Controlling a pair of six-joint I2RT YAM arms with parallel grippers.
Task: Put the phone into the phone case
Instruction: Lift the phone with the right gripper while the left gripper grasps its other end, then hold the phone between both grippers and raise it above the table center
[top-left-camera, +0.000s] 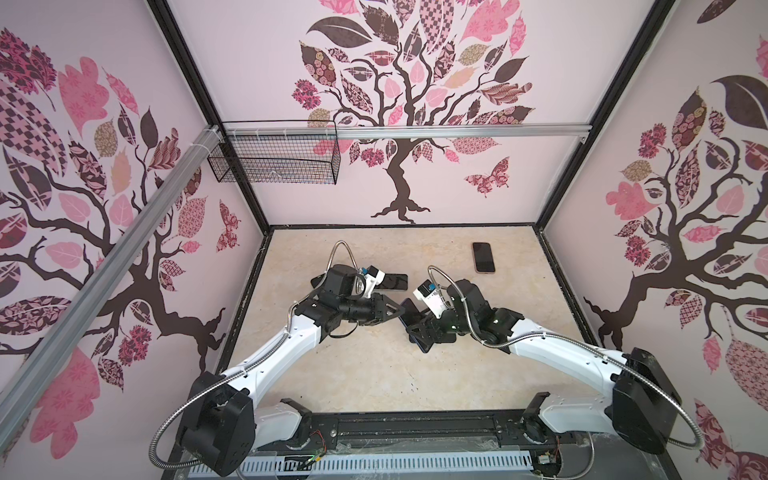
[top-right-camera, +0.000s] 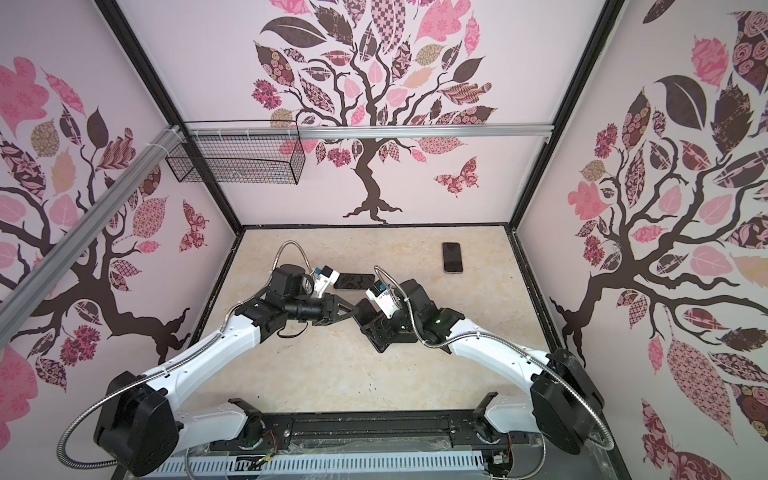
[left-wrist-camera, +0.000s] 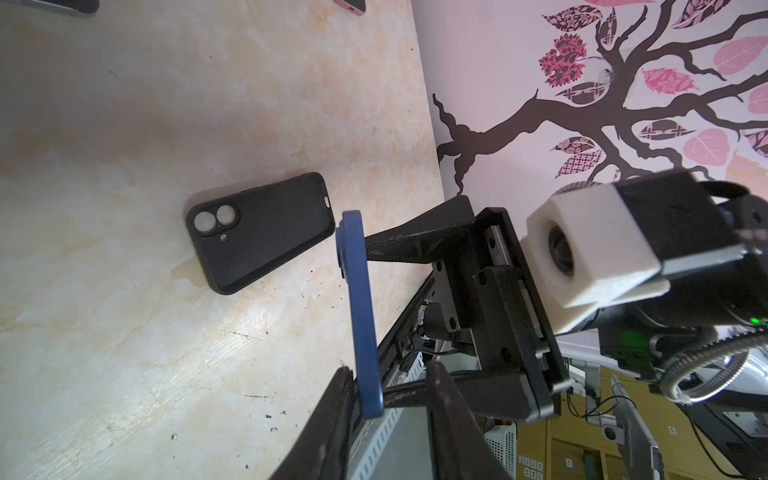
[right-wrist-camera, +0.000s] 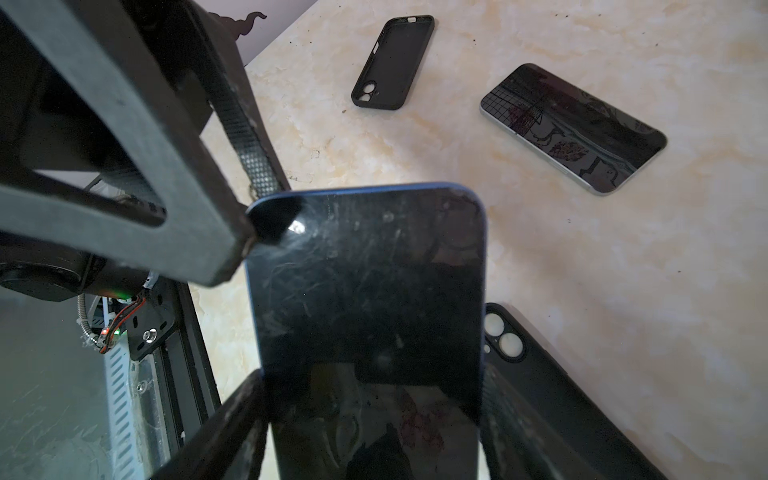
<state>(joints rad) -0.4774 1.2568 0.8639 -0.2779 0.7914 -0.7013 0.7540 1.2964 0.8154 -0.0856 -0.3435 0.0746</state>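
My right gripper (right-wrist-camera: 372, 382) is shut on a blue phone (right-wrist-camera: 365, 291), gripping its two long edges and holding it above the table. In the left wrist view the same phone (left-wrist-camera: 361, 311) shows edge-on. Its free end sits between the fingers of my left gripper (left-wrist-camera: 388, 370). One finger lies against the phone and a gap remains on the other side. A black phone case (left-wrist-camera: 262, 232) lies inside-up on the table just beyond and below the held phone (right-wrist-camera: 540, 374). In both top views the two grippers meet mid-table (top-left-camera: 401, 311) (top-right-camera: 355, 311).
A second black case (right-wrist-camera: 392, 62) and a silver-edged phone (right-wrist-camera: 573, 129) lie behind my left arm (top-left-camera: 392, 282). A pink-edged phone (top-left-camera: 482, 257) rests at the back right. A wire basket (top-left-camera: 274, 158) hangs on the back wall rail. Walls close three sides.
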